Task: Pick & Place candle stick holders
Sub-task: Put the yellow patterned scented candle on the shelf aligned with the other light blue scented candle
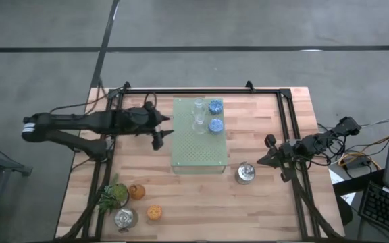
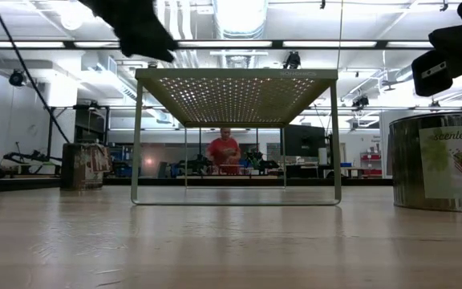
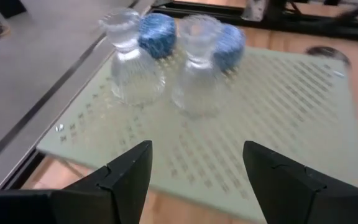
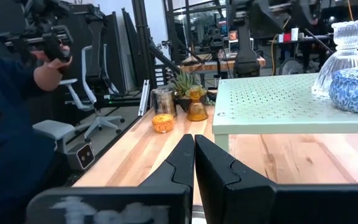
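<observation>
table (image 1: 262, 202): matt wood | glass holders (image 3: 132, 74): clear, ribbed | silver holder (image 1: 246, 173): shiny metal

Two clear glass holders (image 1: 198, 113) and two blue holders (image 1: 215, 115) crowd the far end of the pale green board (image 1: 198, 155), whose near half lies bare, while a silver holder (image 1: 246, 173) stands just off its near right corner on the wooden surface (image 1: 201, 202).
</observation>
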